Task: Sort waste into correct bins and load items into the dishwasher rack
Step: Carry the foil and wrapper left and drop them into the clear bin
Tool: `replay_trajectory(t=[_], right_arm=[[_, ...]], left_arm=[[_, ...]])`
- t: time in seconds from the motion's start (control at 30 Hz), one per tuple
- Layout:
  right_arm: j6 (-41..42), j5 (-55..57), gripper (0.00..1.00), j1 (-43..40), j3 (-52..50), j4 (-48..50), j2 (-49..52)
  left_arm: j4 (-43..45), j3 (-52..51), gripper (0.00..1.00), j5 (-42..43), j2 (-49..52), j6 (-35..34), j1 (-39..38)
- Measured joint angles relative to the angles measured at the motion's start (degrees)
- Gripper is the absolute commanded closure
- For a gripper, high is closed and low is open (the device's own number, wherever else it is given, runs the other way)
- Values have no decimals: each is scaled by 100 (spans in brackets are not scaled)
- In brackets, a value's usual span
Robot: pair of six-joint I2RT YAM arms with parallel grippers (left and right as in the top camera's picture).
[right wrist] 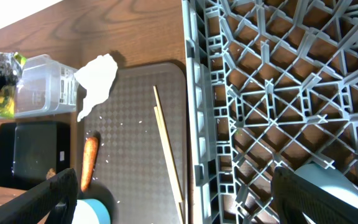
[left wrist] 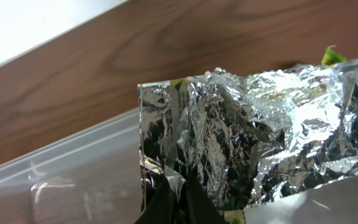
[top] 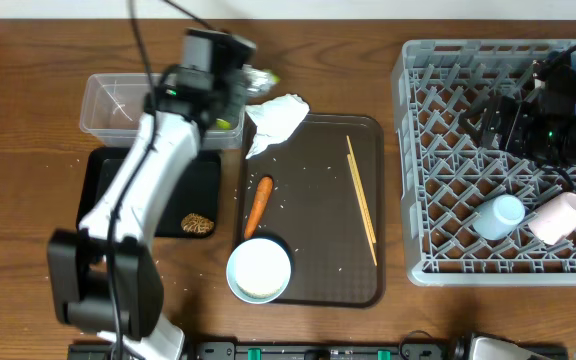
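Note:
My left gripper (top: pixel 220 102) is shut on the silver and yellow-green snack wrapper (left wrist: pixel 253 137), holding it at the right end of the clear tub (top: pixel 118 105); the wrapper also shows in the overhead view (top: pixel 258 78). The tub's rim shows in the left wrist view (left wrist: pixel 61 177). My right gripper (right wrist: pixel 179 199) is open and empty above the grey rack (top: pixel 438 180). The light blue cup (top: pixel 498 215) and pink cup (top: pixel 560 217) lie in the rack. The napkin (top: pixel 278 120), carrot (top: pixel 258 205), chopsticks (top: pixel 361 200) and white bowl (top: pixel 259 268) are on the brown tray (top: pixel 318 150).
The black tray (top: pixel 168 180) lies in front of the tub with the brown lump (top: pixel 198 223) at its near right corner. Rice grains are scattered on the brown tray. My left arm reaches over the black tray.

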Motion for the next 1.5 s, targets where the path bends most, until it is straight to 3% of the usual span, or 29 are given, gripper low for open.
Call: replay_trajectory(t=[0.1,0.17,0.4,0.63,0.87,1.2,1.27,1.33,1.4,1.5], right_arm=[[0,0,9,0,0,2,0],[0,0,9,0,0,-2,0],[0,0,8,0,0,0,0],[0,28,8,0,-4,0,0],[0,48,8,0,-4,-44,0],[0,68,8,0,-9,-83,0],[0,68,8,0,-11,-85,0],[0,68,8,0,-11,-83,0],[0,68,8,0,-22,-83,0],[0,68,8,0,-46,-81,0]], left_arm=[[258,-15,49,267,339,15,446],[332,-50,41,457,422,-20,614],[350,-63,41,1172,168,-24,522],[227,-63,41,1716,-160,72,-330],[352,-66,40,1408,555,476,-1259],[852,-146,40,852,1950,601,-1340],[868,-144,45,789,1950,599,-1338],[839,-144,64,776,1950,601,-1338],[789,-142,91,776,1950,570,-1355],[688,-142,94,780,1950,605,-1397]])
